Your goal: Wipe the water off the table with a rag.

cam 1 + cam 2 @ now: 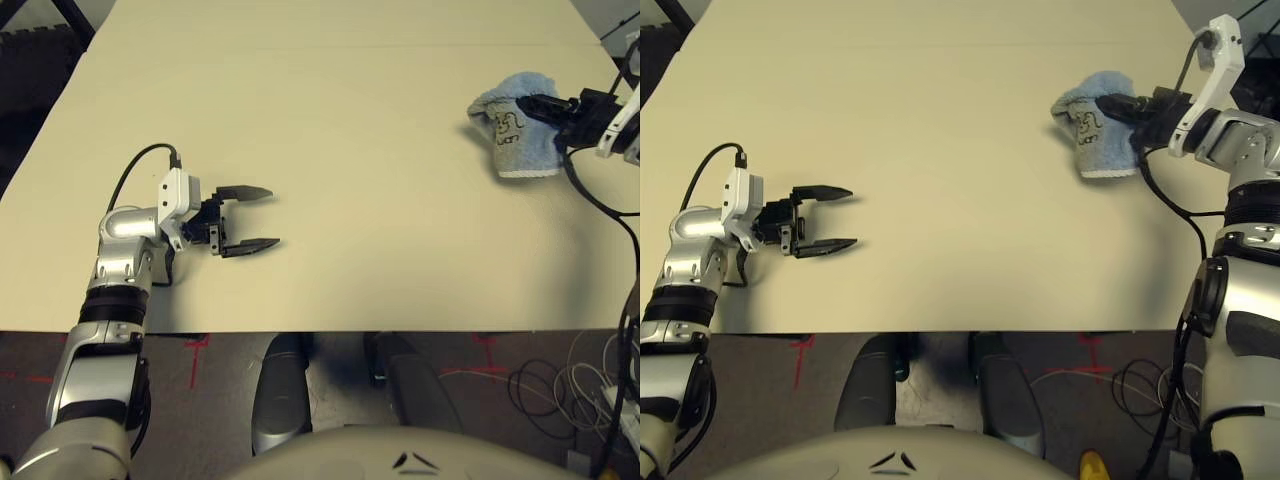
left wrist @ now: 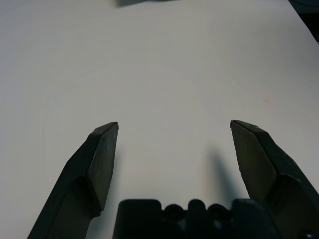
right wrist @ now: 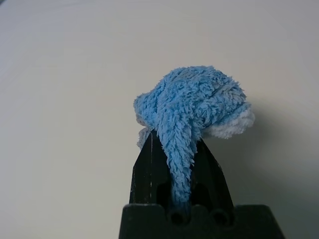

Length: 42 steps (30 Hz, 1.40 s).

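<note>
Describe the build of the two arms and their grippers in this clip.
Both arms are silver metal segments with black joint bands. Each wrist carries a white block with a black cable plugged in and looping back. The left gripper and the right gripper each have two black fingers, wedge-shaped and tapering to points.

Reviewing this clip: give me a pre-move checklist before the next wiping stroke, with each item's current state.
1. Rag gripped by right gripper: ok, fingers shut on it.
2. Rag touching the table: cannot tell; it hangs bunched from the fingers.
3. Water located: cannot tell; one faint speck ahead of the left gripper.
4. Left gripper away from the rag: ok, open, empty, far across the table.
5. Table between the grippers free of obstacles: ok.
</note>
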Each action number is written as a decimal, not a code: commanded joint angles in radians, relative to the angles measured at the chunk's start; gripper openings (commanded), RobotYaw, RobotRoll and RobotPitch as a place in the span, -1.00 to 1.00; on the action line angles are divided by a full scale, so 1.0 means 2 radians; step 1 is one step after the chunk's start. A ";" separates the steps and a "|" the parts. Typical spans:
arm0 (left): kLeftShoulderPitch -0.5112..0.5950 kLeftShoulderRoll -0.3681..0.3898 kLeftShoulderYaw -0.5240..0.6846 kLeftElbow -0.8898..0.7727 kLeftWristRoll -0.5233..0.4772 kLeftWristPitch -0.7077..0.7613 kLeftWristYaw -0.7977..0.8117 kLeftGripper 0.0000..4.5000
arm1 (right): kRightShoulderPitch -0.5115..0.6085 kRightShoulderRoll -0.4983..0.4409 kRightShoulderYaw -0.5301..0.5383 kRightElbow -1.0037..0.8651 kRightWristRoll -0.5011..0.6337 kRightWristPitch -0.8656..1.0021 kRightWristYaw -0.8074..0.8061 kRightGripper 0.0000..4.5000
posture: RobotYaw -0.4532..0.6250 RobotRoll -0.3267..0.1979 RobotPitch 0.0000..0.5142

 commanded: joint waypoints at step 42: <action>-0.193 0.015 0.179 0.280 0.024 0.057 0.480 1.00 | 0.024 0.000 -0.106 0.215 -0.051 -0.488 -0.242 0.98 | 0.05 0.25 -0.14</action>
